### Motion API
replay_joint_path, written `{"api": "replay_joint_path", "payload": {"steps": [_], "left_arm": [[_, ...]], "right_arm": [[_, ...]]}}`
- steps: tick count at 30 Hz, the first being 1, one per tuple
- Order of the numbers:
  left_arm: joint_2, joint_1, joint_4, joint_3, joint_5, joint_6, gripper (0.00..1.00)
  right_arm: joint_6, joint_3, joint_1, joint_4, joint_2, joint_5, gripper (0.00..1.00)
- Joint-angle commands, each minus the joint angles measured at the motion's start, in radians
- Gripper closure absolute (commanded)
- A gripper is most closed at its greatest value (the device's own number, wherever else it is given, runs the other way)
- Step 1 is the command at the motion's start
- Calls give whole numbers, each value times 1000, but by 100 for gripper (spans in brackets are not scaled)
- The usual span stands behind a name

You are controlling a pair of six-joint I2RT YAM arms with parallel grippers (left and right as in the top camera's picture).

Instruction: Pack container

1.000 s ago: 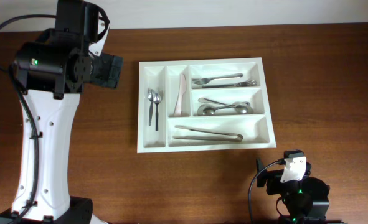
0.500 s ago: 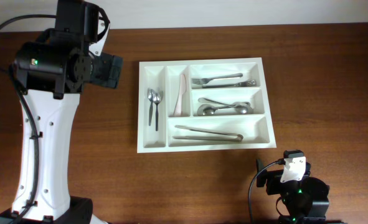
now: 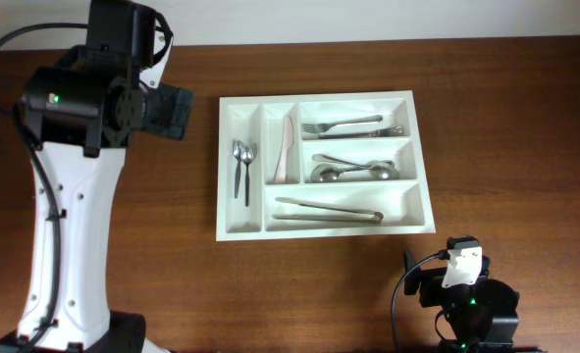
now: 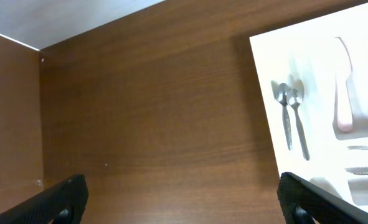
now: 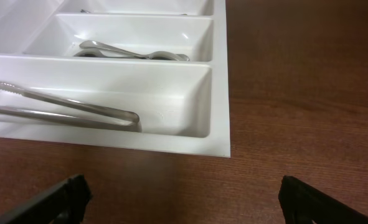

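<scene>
The white container (image 3: pixel 319 233) lies at mid-table. It holds two small spoons (image 3: pixel 240 162), a pale knife (image 3: pixel 287 147), forks (image 3: pixel 348 126), larger spoons (image 3: pixel 353 169) and tongs (image 3: pixel 329 210), each in its own compartment. My left gripper (image 4: pixel 182 202) is open and empty over bare wood left of the container (image 4: pixel 271 68); the small spoons (image 4: pixel 292 118) and knife (image 4: pixel 344 93) show there. My right gripper (image 5: pixel 184 202) is open and empty, low near the front edge, facing the container's near right corner (image 5: pixel 220 74), the tongs (image 5: pixel 65 109) and the spoons (image 5: pixel 134 53).
The left arm's white column (image 3: pixel 69 226) stands at the table's left side. The right arm's wrist (image 3: pixel 463 294) sits at the front right. Brown wood table (image 3: pixel 505 147) surrounds the container. A wall edge (image 4: pixel 22 40) runs along the far side.
</scene>
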Motion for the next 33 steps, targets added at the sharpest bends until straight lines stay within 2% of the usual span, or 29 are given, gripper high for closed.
{"api": "replay_joint_path", "payload": {"steps": [1, 5, 7, 12, 18, 26, 33], "left_arm": [[-123, -2, -1, -29, -16, -8, 1], [-271, 53, 12, -150, -19, -8, 1], [-349, 101, 80, -237, -19, -10, 1], [-639, 225, 442, -628, 100, -9, 1], [-960, 253, 772, -1079, 109, -9, 1], [-1313, 253, 852, -1548, 129, -13, 1], [-1503, 253, 903, -1796, 189, -13, 1]], "right_arm": [[1, -10, 9, 3, -13, 12, 1], [1, -10, 9, 3, -13, 12, 1], [1, -10, 9, 3, -13, 12, 1], [1, -10, 9, 3, -13, 12, 1], [1, -10, 9, 3, -13, 12, 1], [1, -10, 9, 3, -13, 12, 1], [1, -10, 9, 3, -13, 12, 1]]}}
